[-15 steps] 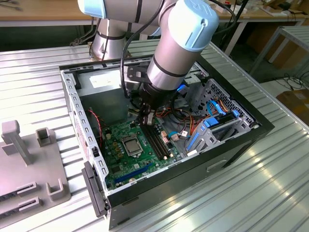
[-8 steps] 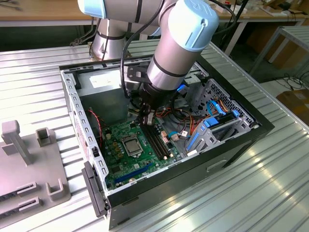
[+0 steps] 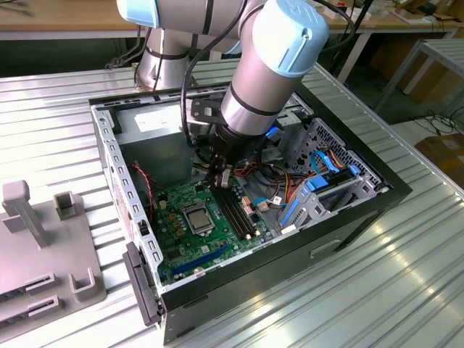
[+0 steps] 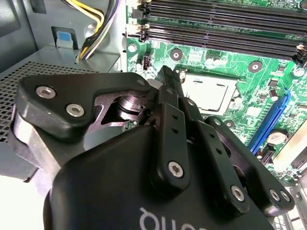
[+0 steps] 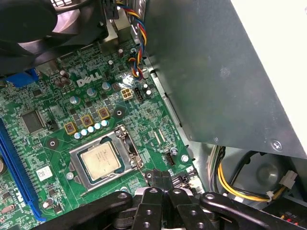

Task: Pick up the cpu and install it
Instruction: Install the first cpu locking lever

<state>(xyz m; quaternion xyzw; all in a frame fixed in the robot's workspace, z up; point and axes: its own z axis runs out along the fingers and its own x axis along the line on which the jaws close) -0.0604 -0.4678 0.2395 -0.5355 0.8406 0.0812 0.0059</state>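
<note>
White lettering is printed on the green circuit board (image 5: 57,124) near a row of small capacitors, and a small white sticker sits toward the board's blue slot (image 5: 17,167); I leave the print unread. Inside the open black computer case (image 3: 377,199), which lies on its side, the board covers the floor, with black memory slots (image 3: 235,210), bundled coloured wires (image 5: 136,52), blue-tabbed drive brackets (image 3: 326,185) and a grey metal box (image 5: 216,76) along one wall. The cpu (image 5: 101,161) lies flat in the square metal-framed socket (image 5: 132,153) on the board, its silvery face up; in the exterior view it shows as a pale square (image 3: 197,215) in the middle of the board. The claw (image 3: 220,183) hangs just above the board, beside the socket and near the memory slots, and its black fingers (image 5: 158,179) are drawn together with nothing between them; in the second wrist view the tips (image 4: 168,79) meet in a point short of the socket. A grey robot arm (image 3: 268,72) with pale blue caps reaches down into the case. The case rests on a ribbed metal worktop (image 3: 406,275), and a grey plastic fixture (image 3: 43,239) with upright posts stands toward the exterior view's left. Behind are wooden benches (image 3: 65,14) and floor cables.
</note>
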